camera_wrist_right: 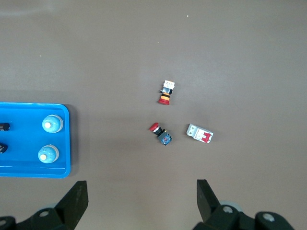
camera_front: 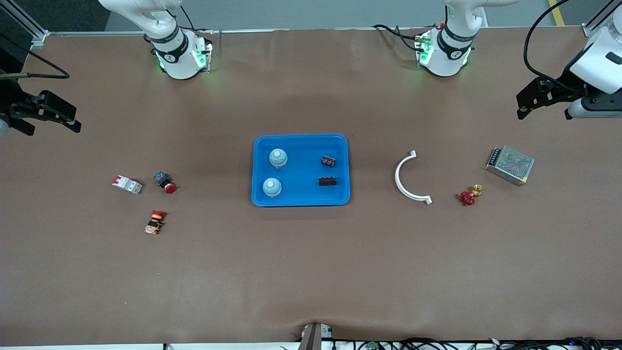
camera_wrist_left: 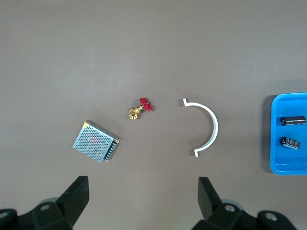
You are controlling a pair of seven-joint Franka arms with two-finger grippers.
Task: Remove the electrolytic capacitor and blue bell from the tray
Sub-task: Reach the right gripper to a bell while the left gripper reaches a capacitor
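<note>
A blue tray (camera_front: 300, 199) is seen at the middle of the bench (camera_front: 311, 272). Four items are counted in it: two bells (camera_front: 278, 157) (camera_front: 272, 186) on the side toward the right arm, and two capacitors (camera_front: 329, 161) (camera_front: 328, 181) on the side toward the left arm. In each pair, one lies nearer the front camera than the other.

Toward the right arm's end, three parts are counted: a red-and-white breaker (camera_front: 127, 184), a red pushbutton (camera_front: 165, 183), and a second button switch (camera_front: 155, 222) nearest the front camera.

Toward the left arm's end, three more are counted: a white curved bracket (camera_front: 407, 180), a red-handled brass valve (camera_front: 470, 195), and a mesh power supply (camera_front: 510, 165).

The left gripper (camera_front: 543, 104) is held over bare bench at its end, fingers (camera_wrist_left: 76, 196) spread and empty. The right gripper (camera_front: 43, 119) is likewise held at its end, fingers (camera_wrist_right: 76, 199) released.
</note>
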